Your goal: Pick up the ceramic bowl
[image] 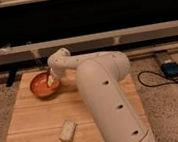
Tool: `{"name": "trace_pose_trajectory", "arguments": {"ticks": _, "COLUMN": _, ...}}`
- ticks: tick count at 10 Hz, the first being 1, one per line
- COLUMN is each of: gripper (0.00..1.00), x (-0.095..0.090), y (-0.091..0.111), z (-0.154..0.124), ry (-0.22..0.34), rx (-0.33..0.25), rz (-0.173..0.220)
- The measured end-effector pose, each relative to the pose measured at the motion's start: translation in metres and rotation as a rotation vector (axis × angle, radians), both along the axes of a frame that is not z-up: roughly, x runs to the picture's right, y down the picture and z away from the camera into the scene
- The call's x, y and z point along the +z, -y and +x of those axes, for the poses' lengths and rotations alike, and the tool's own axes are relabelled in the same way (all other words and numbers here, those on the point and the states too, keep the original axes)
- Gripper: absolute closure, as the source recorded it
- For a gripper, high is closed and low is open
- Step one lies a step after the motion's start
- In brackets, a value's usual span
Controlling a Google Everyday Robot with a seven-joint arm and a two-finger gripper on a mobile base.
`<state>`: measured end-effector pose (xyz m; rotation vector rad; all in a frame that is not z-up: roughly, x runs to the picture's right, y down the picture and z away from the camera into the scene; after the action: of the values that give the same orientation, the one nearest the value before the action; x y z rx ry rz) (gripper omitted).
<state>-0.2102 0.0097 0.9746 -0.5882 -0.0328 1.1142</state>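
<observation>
The ceramic bowl (41, 86) is a round, shallow, glossy orange-brown bowl at the back left of the wooden table (39, 119). My white arm reaches from the lower right across the table to it. The gripper (51, 81) is at the bowl's right rim, its tip down inside the bowl. The arm's wrist hides the bowl's right edge.
A small white oblong object (67, 130) lies near the table's front edge. A black cable and a blue-grey box (171, 68) lie on the floor to the right. A dark wall with a grey rail (127, 31) runs behind the table.
</observation>
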Motion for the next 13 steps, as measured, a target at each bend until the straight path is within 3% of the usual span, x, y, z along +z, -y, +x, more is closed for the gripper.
{"name": "trace_pose_trajectory", "arguments": {"ticks": 2, "gripper": 0.35, "x": 0.001, "y": -0.004, "z": 0.006, "ry": -0.006, "rx": 0.009, "rz": -0.01}}
{"name": "trace_pose_trajectory", "arguments": {"ticks": 8, "gripper": 0.95, "x": 0.002, "y": -0.013, "z": 0.005, "ry": 0.016, "rx": 0.036, "rz": -0.044}}
{"name": "trace_pose_trajectory", "arguments": {"ticks": 9, "gripper": 1.0, "x": 0.003, "y": -0.015, "z": 0.007, "ry": 0.019, "rx": 0.041, "rz": -0.047}}
{"name": "trace_pose_trajectory", "arguments": {"ticks": 13, "gripper": 1.0, "x": -0.01, "y": -0.002, "z": 0.016, "ry": 0.066, "rx": 0.093, "rz": -0.03}}
